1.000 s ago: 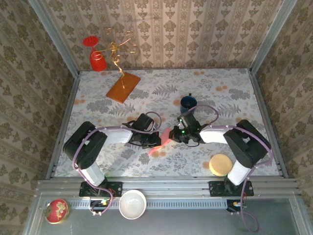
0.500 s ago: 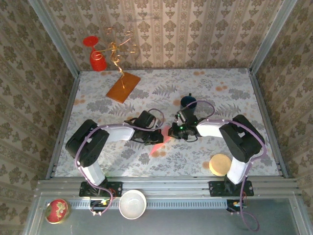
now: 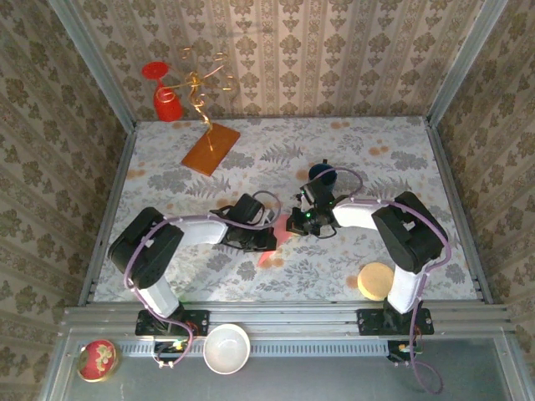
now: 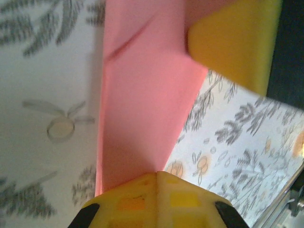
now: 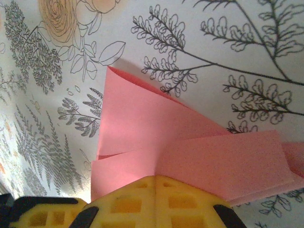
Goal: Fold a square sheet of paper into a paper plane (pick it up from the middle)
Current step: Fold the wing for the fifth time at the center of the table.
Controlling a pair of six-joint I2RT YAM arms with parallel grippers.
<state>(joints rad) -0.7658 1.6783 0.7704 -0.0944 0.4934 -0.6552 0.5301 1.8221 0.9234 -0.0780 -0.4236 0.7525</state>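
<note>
The sheet of paper (image 3: 272,253) is caught from both sides, just below the middle of the top view! Down at the bottom of its own wrist view, the left gripper (image 4: 156,176) is pinched tight on the paper's near edge. From there the paper runs up the frame as a long pink strip with a slanting crease near the top. The right gripper (image 5: 156,180) is clamped on it too. Its view shows layers: a pointed flap toward the upper left and a flat band folded across to the right. The floral table (image 3: 167,192) lies close beneath; whether the paper rests on it I can't tell. My read is that it's picked up with several folds in, but it's no narrow dart yet, so the sharpening folds and wings remain. The orange-brown board (image 3: 211,149) sits well apart, upper left.
</note>
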